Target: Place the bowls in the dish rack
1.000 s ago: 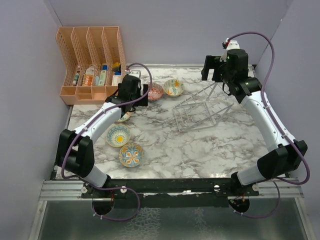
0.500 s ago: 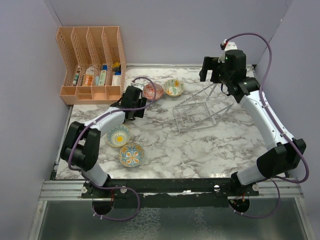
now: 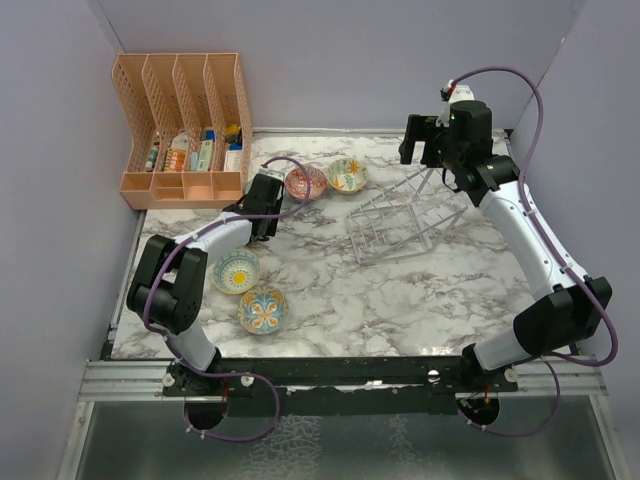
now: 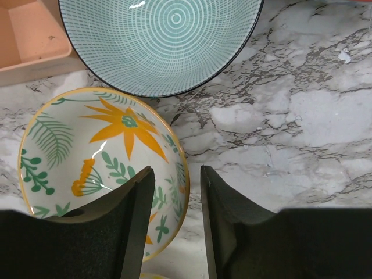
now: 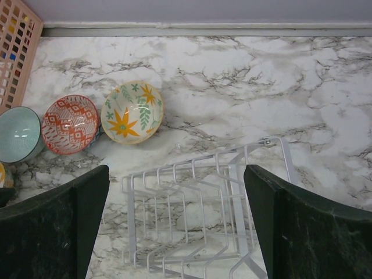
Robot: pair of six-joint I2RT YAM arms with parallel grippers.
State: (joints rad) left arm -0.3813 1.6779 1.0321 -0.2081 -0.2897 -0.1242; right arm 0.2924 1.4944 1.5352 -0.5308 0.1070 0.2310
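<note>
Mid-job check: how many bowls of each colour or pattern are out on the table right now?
Plain teal bowl: 1
Red-patterned bowl: 1
Orange-flower bowls: 2
Blue-and-yellow bowls: 2
Total: 6, none in the dish rack

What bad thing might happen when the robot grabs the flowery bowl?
1. The left end effector straddles only the thin rim of the flowery bowl. With so small a grip, the bowl might slip out or tip when lifted.
2. The teal bowl sits right beside it, perhaps touching. Lifting the flowery one might bump or drag it.
</note>
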